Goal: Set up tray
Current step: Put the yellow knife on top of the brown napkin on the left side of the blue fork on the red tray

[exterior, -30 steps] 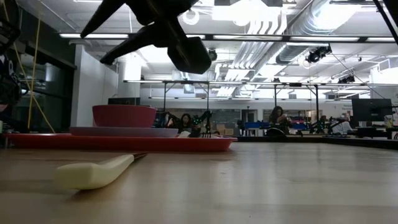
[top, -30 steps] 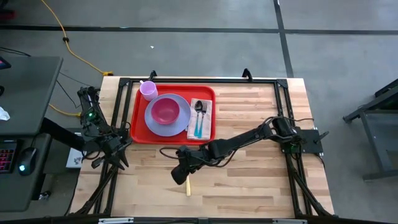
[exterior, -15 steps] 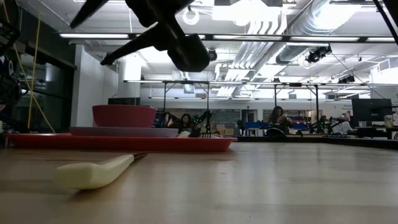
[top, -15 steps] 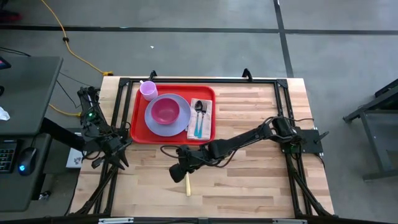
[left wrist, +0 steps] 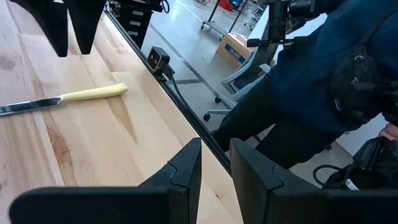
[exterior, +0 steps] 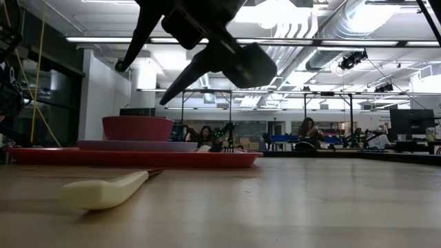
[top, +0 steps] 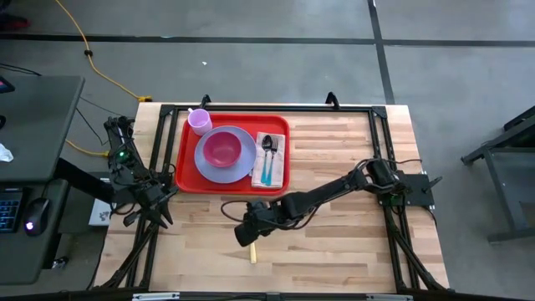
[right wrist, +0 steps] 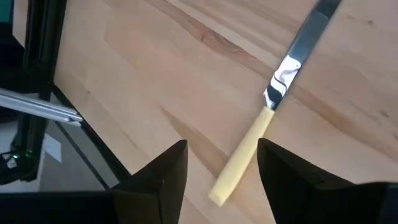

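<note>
The right gripper [top: 243, 236] is hanging with fingers apart over the knife [top: 252, 250] on the table [top: 334, 251]. The tray [top: 185, 159] is lying beyond, near the parked left gripper [top: 159, 201], fingers slightly apart.

Table [top: 334, 251] pale matt wood; tray [top: 185, 159] glossy red plastic; knife [right wrist: 267, 118] shiny metal blade, matt cream handle.

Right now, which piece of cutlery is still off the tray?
The knife with the cream handle, lying on bare table below the right pincer; spoon and fork are on the tray.
</note>
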Tool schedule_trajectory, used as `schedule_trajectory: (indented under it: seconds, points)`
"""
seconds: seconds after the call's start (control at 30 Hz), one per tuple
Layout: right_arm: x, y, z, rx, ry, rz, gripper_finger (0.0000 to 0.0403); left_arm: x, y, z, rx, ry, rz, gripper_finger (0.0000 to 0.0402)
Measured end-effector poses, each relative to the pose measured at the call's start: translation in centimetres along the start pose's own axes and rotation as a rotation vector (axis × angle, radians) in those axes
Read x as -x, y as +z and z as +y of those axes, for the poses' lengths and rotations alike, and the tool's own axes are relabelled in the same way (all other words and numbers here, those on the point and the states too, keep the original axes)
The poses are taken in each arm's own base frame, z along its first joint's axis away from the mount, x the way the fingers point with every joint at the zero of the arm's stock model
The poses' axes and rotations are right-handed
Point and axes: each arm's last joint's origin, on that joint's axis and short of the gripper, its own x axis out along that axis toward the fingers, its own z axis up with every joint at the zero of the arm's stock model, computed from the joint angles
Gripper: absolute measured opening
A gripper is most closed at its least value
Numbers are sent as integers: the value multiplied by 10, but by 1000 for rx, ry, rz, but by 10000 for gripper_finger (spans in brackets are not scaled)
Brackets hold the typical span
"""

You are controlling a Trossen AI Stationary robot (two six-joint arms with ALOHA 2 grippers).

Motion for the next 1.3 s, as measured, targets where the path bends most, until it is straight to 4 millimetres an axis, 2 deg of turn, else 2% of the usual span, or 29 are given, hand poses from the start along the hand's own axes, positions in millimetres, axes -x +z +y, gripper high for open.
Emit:
schedule_trajectory:
  seconds: [0.2, 0.33, 0.47, 0.67, 0.77, 1.0, 1.3]
  points:
    - [2, 2, 4, -34, 16, 0, 168, 0, -1, 0, 3, 4, 7, 115]
    - [17, 6, 21, -4, 60, -39, 171, 0, -1, 0, 3, 4, 7, 115]
    - [32, 12, 28, 8, 15, -52, 174, 0, -1, 0, 3, 6, 9, 115]
    - [37, 13, 30, -32, 10, -50, 168, 0, -1, 1, -2, 7, 11, 115]
    - [31, 12, 28, -48, -5, -32, 164, 0, -1, 1, -2, 7, 10, 115]
    - [-10, 7, 11, -100, -91, 59, 161, 0, -1, 0, -1, 6, 7, 115]
    - [-33, 10, -1, -102, -140, 74, 169, 0, -1, 0, 0, 5, 6, 115]
